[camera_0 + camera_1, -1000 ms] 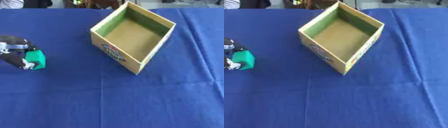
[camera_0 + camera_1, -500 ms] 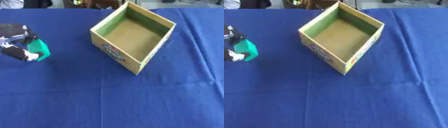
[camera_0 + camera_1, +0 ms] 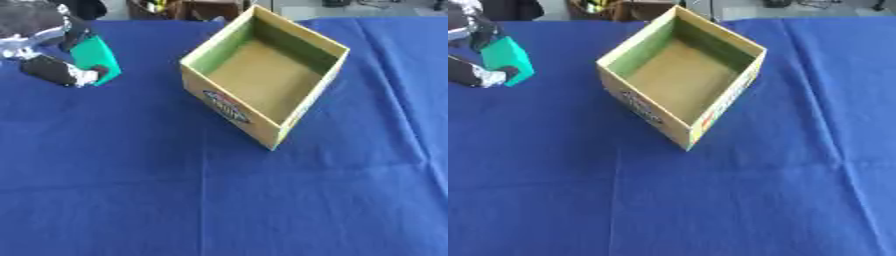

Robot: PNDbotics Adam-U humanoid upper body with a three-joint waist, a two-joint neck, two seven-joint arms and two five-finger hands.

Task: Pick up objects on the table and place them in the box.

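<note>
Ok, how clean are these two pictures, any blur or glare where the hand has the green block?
Left eye view: the left hand and the green block in it are smeared, the box sharper. Right eye view: the hand is cut off by the left edge, the block soft-edged; the box's inside is evenly lit, with no glare on the blue cloth.

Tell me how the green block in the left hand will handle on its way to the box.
The green block looks flat-faced and stiff, so it probably won't roll or sag. The left hand wraps it alone, so it seems light. The box stands open.
</note>
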